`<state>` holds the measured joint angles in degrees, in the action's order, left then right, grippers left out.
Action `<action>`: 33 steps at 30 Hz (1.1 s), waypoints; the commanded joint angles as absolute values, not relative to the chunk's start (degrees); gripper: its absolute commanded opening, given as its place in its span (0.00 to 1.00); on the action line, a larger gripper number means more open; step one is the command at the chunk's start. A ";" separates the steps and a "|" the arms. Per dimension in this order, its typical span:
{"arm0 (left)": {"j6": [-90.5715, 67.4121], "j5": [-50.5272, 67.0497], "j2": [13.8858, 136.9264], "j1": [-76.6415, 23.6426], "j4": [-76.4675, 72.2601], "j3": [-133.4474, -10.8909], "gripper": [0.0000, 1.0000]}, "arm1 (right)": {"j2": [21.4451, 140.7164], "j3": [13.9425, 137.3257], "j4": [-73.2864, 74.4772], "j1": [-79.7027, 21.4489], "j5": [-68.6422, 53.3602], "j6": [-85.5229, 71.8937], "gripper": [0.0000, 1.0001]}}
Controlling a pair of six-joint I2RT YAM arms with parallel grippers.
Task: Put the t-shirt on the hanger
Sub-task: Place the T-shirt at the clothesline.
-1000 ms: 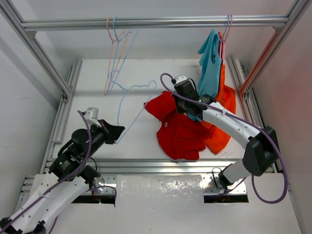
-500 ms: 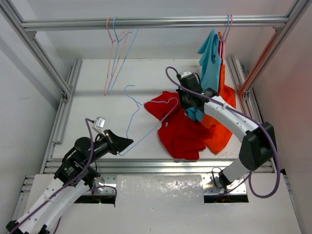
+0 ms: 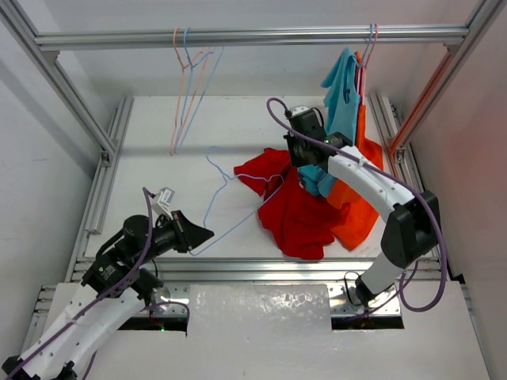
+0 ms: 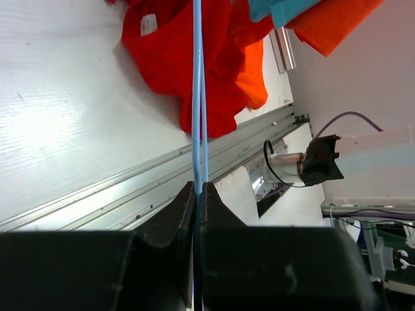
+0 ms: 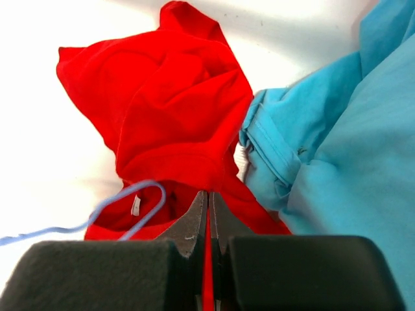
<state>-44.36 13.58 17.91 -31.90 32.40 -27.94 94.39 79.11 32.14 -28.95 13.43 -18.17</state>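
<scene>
The red t-shirt (image 3: 295, 212) lies bunched on the white table, with one edge lifted. My right gripper (image 3: 305, 164) is shut on that red edge (image 5: 175, 103), the cloth pinched between its fingertips (image 5: 209, 194). My left gripper (image 3: 195, 235) is shut on the thin light-blue wire hanger (image 3: 238, 221), which runs from its tips (image 4: 199, 188) out toward the t-shirt (image 4: 168, 58). The hanger's wire (image 4: 198, 97) reaches over the red cloth. One rounded end of the hanger (image 5: 148, 192) sits at the shirt's opening beside a white label, just left of the right fingers.
A light blue shirt (image 3: 343, 95) and an orange shirt (image 3: 366, 178) hang from the rail at right, touching the t-shirt; the blue one (image 5: 324, 149) crowds my right gripper. Pink and blue wire hangers (image 3: 187, 87) hang at top left. Aluminium rails (image 3: 238, 269) border the table.
My left arm pulled toward the near edge and swung the hanger right, so its end now lies on the t-shirt. My right gripper shifted slightly with the red cloth.
</scene>
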 commanded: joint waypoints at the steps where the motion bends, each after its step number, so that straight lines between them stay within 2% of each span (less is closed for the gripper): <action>1: -42.36 10.82 17.93 -31.38 32.35 -31.02 0.00 | 93.08 81.48 31.73 -28.65 12.75 -17.84 0.00; 11: -43.95 6.67 23.19 -31.38 21.55 -26.29 0.00 | 86.22 76.38 27.07 -29.18 -7.01 -22.67 0.00; 14: -44.03 9.74 25.31 -31.55 14.53 -24.79 0.00 | 86.22 77.51 27.77 -29.71 -8.61 -22.94 0.00; 17: -44.91 13.08 25.23 -31.64 11.69 -24.08 0.00 | 86.57 78.22 29.35 -29.71 -5.02 -22.94 0.00; 19: -44.91 11.35 24.18 -31.82 15.18 -25.21 0.00 | 87.18 78.66 30.75 -29.53 -1.24 -21.98 0.00; 25: -43.77 1.24 18.03 -31.82 26.97 -30.49 0.00 | 87.54 75.86 30.85 -29.44 -0.18 -21.36 0.00; 33: -40.78 10.80 19.69 -31.82 34.54 -32.70 0.00 | 90.43 75.06 28.48 -28.57 1.40 -21.71 0.00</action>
<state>-42.57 6.76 18.61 -31.90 31.07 -32.25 89.01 73.93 31.51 -29.04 0.10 -21.65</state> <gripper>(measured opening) 0.010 0.002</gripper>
